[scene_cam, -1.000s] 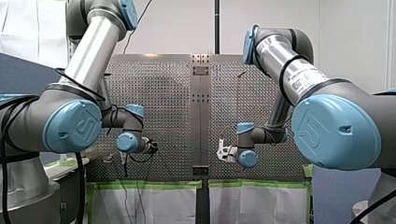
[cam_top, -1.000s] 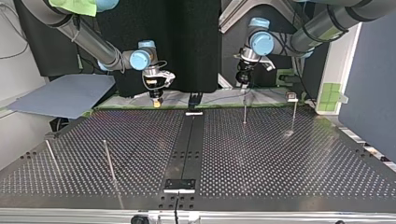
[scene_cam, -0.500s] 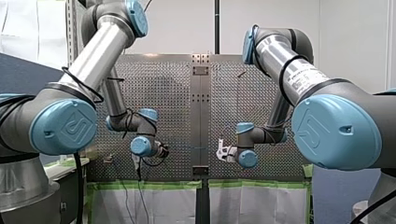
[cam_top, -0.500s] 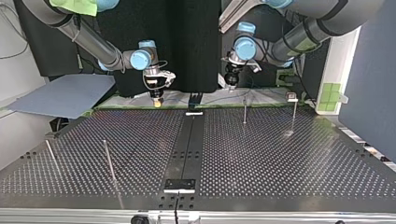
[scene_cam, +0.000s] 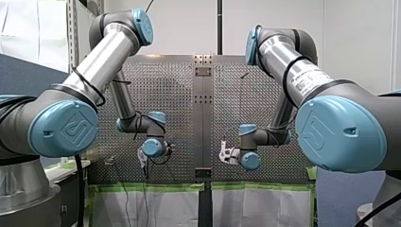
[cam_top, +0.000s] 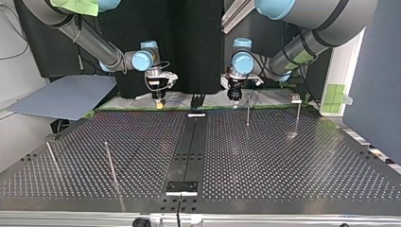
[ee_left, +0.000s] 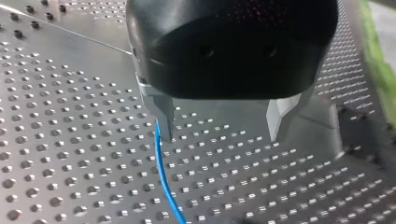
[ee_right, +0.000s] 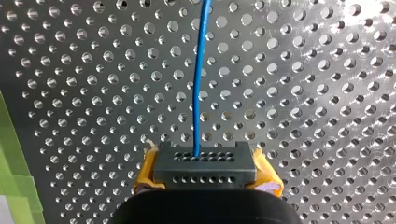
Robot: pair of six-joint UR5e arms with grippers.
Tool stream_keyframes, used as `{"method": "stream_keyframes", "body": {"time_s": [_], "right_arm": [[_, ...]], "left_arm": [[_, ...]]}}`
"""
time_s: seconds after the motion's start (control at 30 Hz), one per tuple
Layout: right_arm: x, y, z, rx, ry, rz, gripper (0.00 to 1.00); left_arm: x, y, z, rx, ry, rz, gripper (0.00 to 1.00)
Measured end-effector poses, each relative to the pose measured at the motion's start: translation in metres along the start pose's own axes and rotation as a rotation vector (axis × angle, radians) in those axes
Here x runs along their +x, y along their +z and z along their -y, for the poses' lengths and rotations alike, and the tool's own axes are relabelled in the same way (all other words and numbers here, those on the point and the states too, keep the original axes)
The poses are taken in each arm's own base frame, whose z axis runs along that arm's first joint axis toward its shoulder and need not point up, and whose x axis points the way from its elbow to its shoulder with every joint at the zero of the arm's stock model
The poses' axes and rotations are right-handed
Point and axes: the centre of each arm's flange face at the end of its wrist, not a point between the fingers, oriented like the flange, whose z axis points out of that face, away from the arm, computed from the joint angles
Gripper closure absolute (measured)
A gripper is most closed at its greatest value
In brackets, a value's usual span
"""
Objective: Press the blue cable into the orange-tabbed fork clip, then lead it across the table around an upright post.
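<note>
My left pincer (ee_left: 220, 134), black with metal fingers, has swung toward the middle of the perforated metal tabletop (cam_top: 283, 156). It's spread wide, with the thin blue cable (ee_left: 163, 177) just beside one finger. My right pincer (ee_right: 205, 163), yellow-padded, stays clamped on the cable. Clipping looks still ahead.

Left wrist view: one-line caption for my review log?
Left hand open above the perforated table, blue cable running beside one metal finger.

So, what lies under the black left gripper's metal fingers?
The perforated metal table and a thin blue cable beside one finger; the left gripper's black body covers whatever lies beyond.
</note>
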Motion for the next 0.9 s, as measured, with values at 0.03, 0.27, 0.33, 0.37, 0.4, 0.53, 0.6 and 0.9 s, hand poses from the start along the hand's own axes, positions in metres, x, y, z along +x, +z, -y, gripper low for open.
{"method": "stream_keyframes", "body": {"time_s": [0.03, 0.27, 0.33, 0.37, 0.4, 0.53, 0.6, 0.9], "right_arm": [[0.000, 0.000, -0.001, -0.001, 0.000, 0.000, 1.00], [0.001, 0.001, -0.003, -0.004, 0.000, -0.002, 1.00], [0.001, 0.002, -0.003, -0.005, 0.000, -0.004, 1.00], [0.002, 0.002, -0.004, -0.005, 0.000, -0.005, 1.00], [0.002, 0.002, -0.004, -0.006, 0.001, -0.005, 1.00], [0.003, 0.003, -0.006, -0.009, 0.001, -0.009, 1.00], [0.003, 0.004, -0.006, -0.010, 0.002, -0.009, 1.00], [0.003, 0.004, -0.010, -0.015, 0.004, -0.008, 1.00]], "left_arm": [[-0.003, 0.004, 0.001, 0.002, 0.005, 0.010, 0.02], [-0.012, 0.015, 0.006, 0.028, 0.022, 0.040, 0.02], [-0.011, 0.015, 0.008, 0.045, 0.034, 0.036, 0.02], [-0.011, 0.014, 0.010, 0.053, 0.040, 0.032, 0.02], [-0.009, 0.013, 0.012, 0.064, 0.048, 0.023, 0.02], [-0.004, 0.008, 0.018, 0.100, 0.085, -0.016, 0.02], [-0.001, 0.005, 0.021, 0.115, 0.109, -0.040, 0.02], [0.009, -0.008, 0.021, 0.096, 0.219, -0.125, 0.02]]}}
